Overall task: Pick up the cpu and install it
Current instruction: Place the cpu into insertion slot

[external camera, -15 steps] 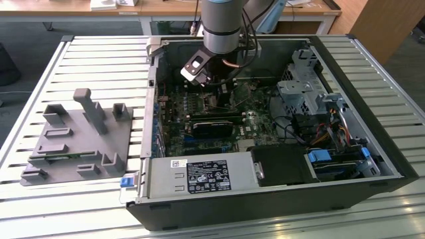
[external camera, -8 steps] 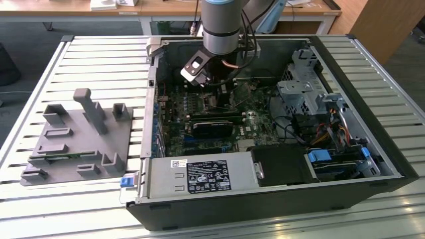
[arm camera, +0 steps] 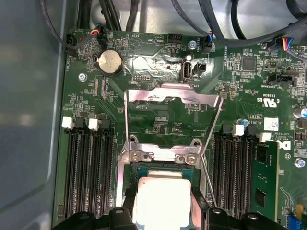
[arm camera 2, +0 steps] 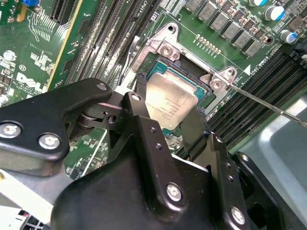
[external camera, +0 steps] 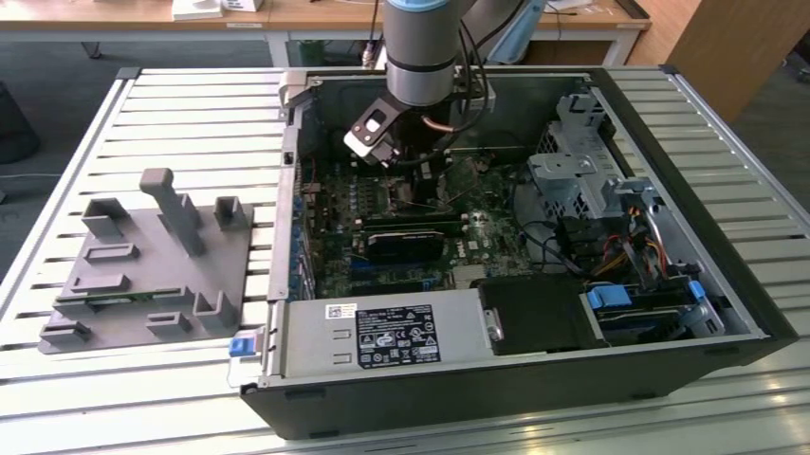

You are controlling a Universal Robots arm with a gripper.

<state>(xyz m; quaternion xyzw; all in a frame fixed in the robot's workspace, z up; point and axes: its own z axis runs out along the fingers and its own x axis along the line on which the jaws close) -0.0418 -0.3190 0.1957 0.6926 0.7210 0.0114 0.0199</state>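
The cpu (arm camera 2: 170, 98), a silvery-grey square chip with a thin green rim, lies over the motherboard socket (arm camera 2: 165, 48), between the black fingers (arm camera 2: 139, 98). My gripper (arm camera 2: 168, 110) is shut on it, with one finger against each of two opposite edges. In the first wrist view the cpu (arm camera: 160, 199) sits just below the socket's hinge screws, with my gripper (arm camera: 162, 213) around it. The socket's metal load plate (arm camera: 172, 103) is flipped open. I cannot tell whether the chip is seated or hovering. In the exterior view my gripper (external camera: 412, 175) reaches down into the open computer case (external camera: 746, 313).
Memory slots (arm camera: 88, 167) flank the socket, with a green memory stick (arm camera: 264, 177) seated on one side. A thin lever wire (arm camera 2: 268, 105) sticks out beside the socket. A drive cage (external camera: 589, 171), cables and a power supply (external camera: 367, 336) crowd the case. A grey fixture tray (external camera: 146, 275) lies at the exterior view's left.
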